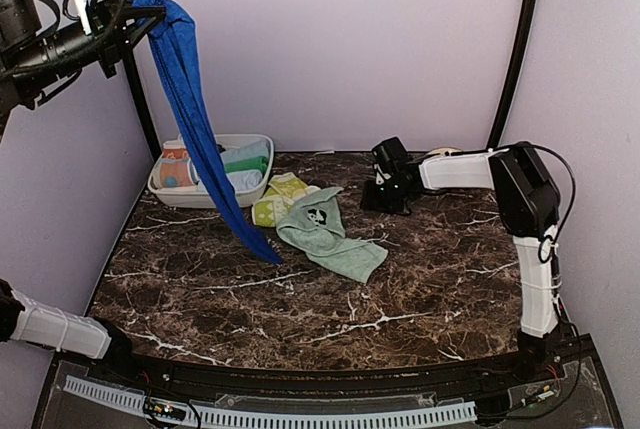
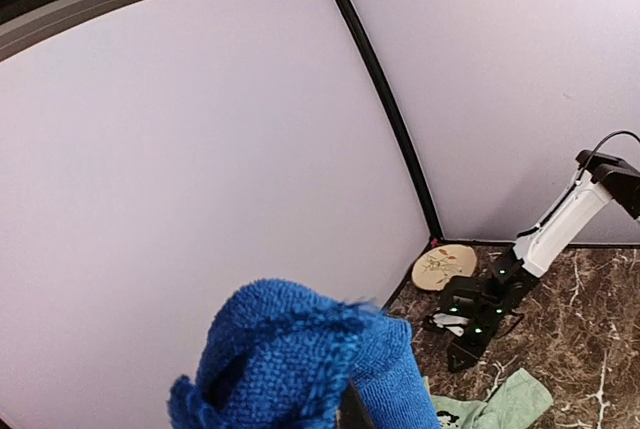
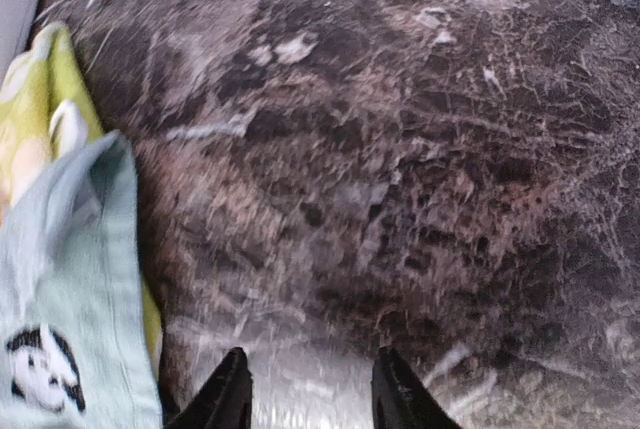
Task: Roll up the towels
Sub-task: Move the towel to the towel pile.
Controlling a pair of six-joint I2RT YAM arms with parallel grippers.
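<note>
Blue towel (image 1: 190,109): I count one, hanging from my raised left end effector (image 1: 128,11), which is clamped on it, tail reaching the desk (image 1: 400,279). Mint towel (image 1: 325,229): one, overlapping one yellow-green towel (image 1: 277,197). Right end effector (image 3: 310,394): parted, empty, low over the desk.

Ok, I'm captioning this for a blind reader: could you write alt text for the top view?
The left pincer, raised high at upper left, holds a long blue towel that hangs down to a dark marble table. A mint green towel and a yellow-green towel lie beside a white tub; the right pincer is low beside them, open and empty.
</note>
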